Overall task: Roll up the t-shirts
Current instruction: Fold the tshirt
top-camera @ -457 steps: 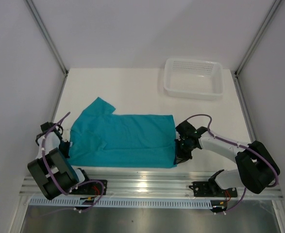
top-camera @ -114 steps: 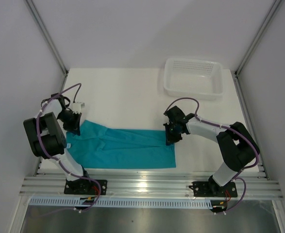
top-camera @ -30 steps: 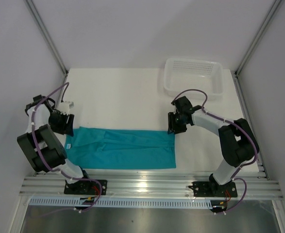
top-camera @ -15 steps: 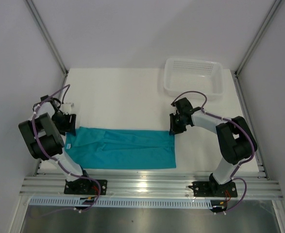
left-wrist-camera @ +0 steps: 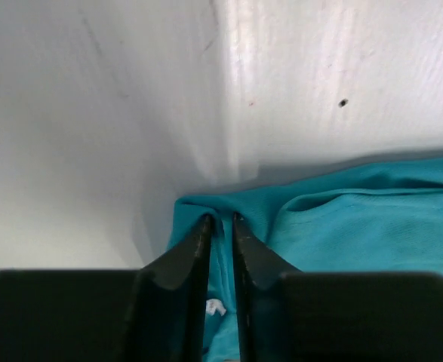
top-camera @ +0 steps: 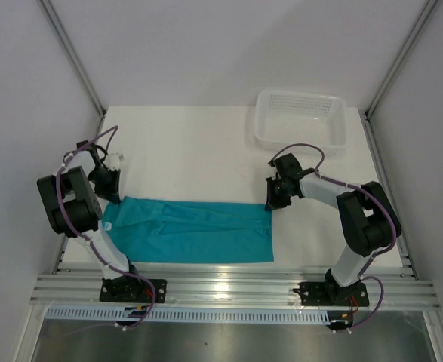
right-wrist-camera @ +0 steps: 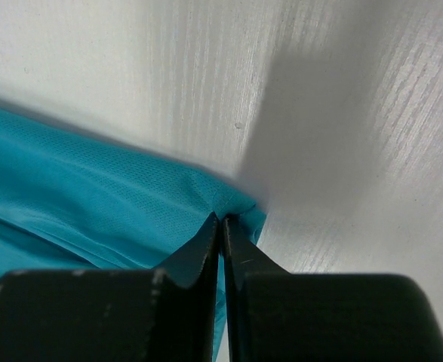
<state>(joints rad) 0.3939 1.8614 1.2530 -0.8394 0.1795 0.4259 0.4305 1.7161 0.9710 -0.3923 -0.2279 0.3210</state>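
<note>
Jaws of left gripper (left-wrist-camera: 221, 226) and right gripper (right-wrist-camera: 221, 220) pinch corners of the soft teal t-shirt (top-camera: 191, 230); white perforated plastic basket (top-camera: 302, 139) sits upper right.

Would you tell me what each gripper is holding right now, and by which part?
Both pinch the teal t-shirt: the left gripper its far left corner, the right gripper its far right corner.

Lab enclosure: white panel walls (top-camera: 229, 45), aluminium rail (top-camera: 236, 288), white table (top-camera: 198, 143).
</note>
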